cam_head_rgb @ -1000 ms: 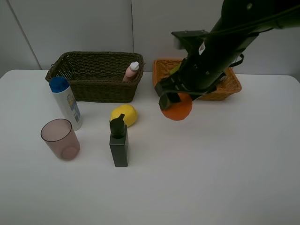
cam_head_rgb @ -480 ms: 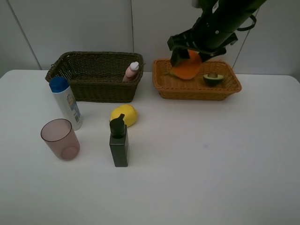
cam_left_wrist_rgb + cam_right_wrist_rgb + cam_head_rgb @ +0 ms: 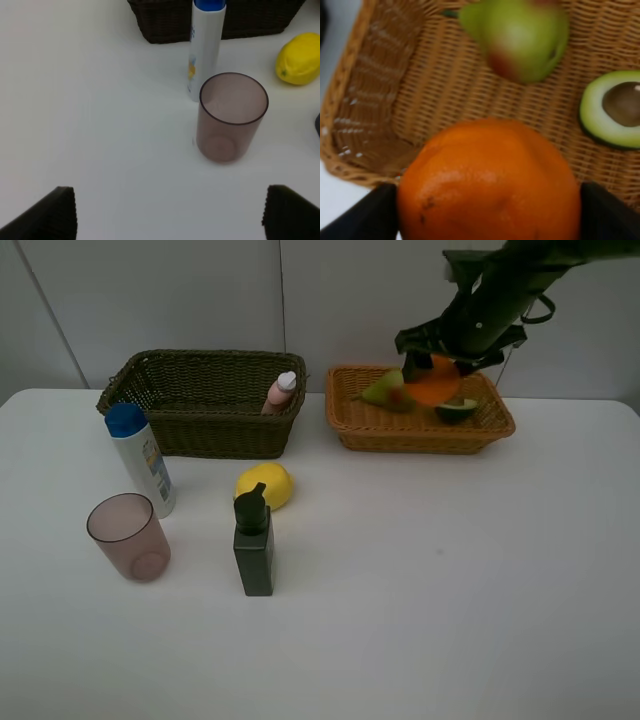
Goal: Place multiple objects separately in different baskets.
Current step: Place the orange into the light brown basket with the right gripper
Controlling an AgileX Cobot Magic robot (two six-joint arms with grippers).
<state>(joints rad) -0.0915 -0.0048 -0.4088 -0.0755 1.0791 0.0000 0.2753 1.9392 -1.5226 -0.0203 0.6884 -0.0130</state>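
My right gripper (image 3: 432, 368) is shut on the orange (image 3: 434, 382) (image 3: 490, 182) and holds it over the light orange-tan basket (image 3: 420, 427) (image 3: 375, 115), above the green-red pear (image 3: 388, 390) (image 3: 520, 37) and the avocado half (image 3: 458, 409) (image 3: 615, 107) lying inside. The pink bottle (image 3: 281, 392) leans in the dark basket (image 3: 205, 405). On the table stand the white blue-capped bottle (image 3: 140, 458) (image 3: 206, 47), the pinkish cup (image 3: 128, 537) (image 3: 231, 117) and the dark green pump bottle (image 3: 253, 540), with the lemon (image 3: 265, 485) (image 3: 300, 58) behind it. My left gripper (image 3: 170, 212) is open, short of the cup.
The white table (image 3: 450, 580) stretches to the front and right of the bottles. A pale wall panel (image 3: 200, 290) rises behind both baskets. The right arm (image 3: 500, 290) reaches in from the upper right over the tan basket.
The right arm carried the orange from over the table in front of the tan basket back to a spot over the basket. The left gripper stayed still.
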